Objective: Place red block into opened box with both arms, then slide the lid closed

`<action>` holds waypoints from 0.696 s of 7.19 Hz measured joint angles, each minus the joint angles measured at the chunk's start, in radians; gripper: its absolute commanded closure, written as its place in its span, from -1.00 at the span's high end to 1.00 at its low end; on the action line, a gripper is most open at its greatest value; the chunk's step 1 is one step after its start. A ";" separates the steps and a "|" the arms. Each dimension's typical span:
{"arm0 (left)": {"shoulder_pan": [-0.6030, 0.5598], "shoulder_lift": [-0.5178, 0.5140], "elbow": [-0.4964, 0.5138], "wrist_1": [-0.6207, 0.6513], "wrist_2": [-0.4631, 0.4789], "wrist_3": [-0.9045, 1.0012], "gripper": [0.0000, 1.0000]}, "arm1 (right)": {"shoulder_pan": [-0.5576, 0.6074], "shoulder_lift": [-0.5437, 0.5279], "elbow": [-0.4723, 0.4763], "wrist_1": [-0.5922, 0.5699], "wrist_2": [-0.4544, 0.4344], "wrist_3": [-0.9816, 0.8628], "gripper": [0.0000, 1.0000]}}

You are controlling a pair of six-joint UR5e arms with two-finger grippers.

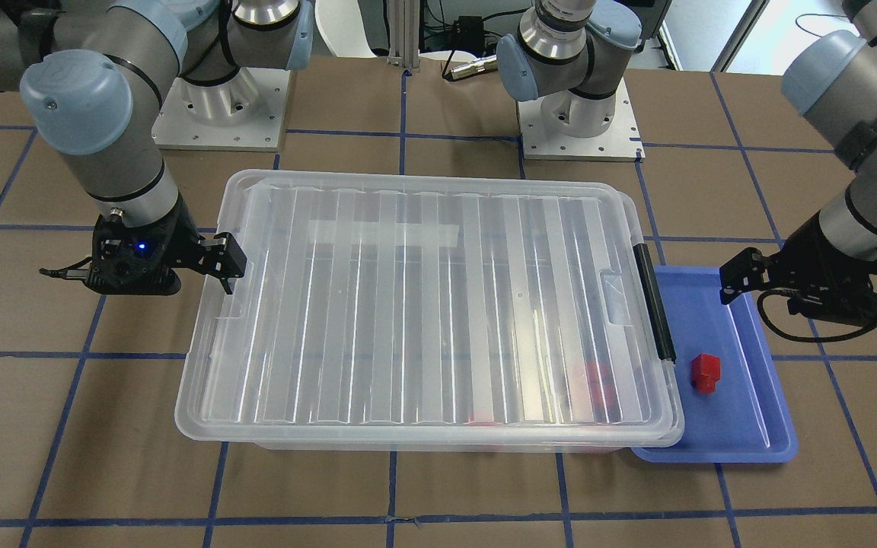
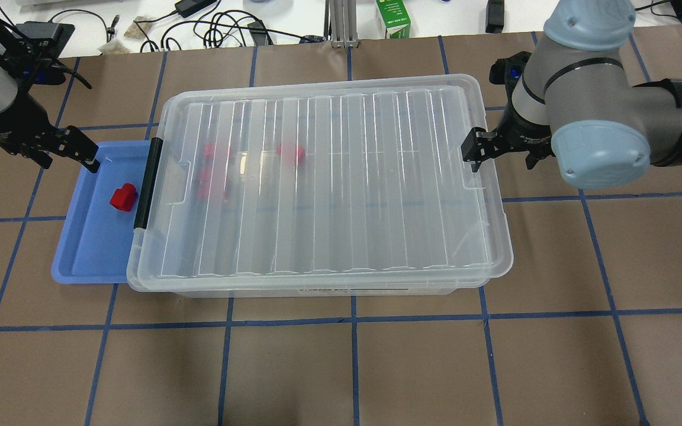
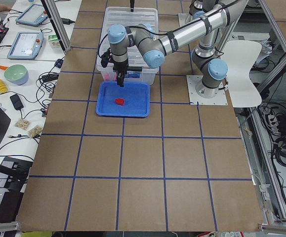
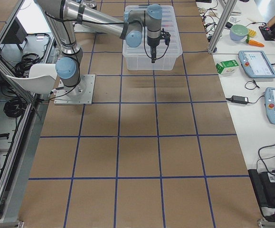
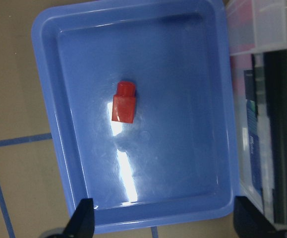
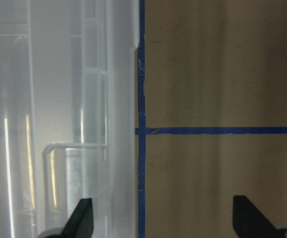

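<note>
One red block lies alone in the blue tray beside the box's black handle. The clear ribbed lid covers the box; several red blocks show blurred through it. My left gripper hangs open over the tray's far end, apart from the block, holding nothing. My right gripper stands open and holds nothing, straddling the lid's opposite short edge.
Blue tape lines grid the brown table. The two arm bases stand behind the box. Cables and a green carton lie along the far edge. A side bench holds tablets and a bowl.
</note>
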 measured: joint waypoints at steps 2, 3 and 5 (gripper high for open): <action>0.003 -0.092 0.000 0.104 0.001 0.084 1.00 | -0.061 -0.002 0.000 -0.003 -0.003 -0.062 1.00; 0.003 -0.135 0.000 0.132 0.001 0.115 1.00 | -0.096 -0.005 0.000 -0.003 -0.003 -0.098 1.00; 0.004 -0.208 0.000 0.165 -0.002 0.135 1.00 | -0.156 -0.008 0.001 -0.003 -0.009 -0.188 1.00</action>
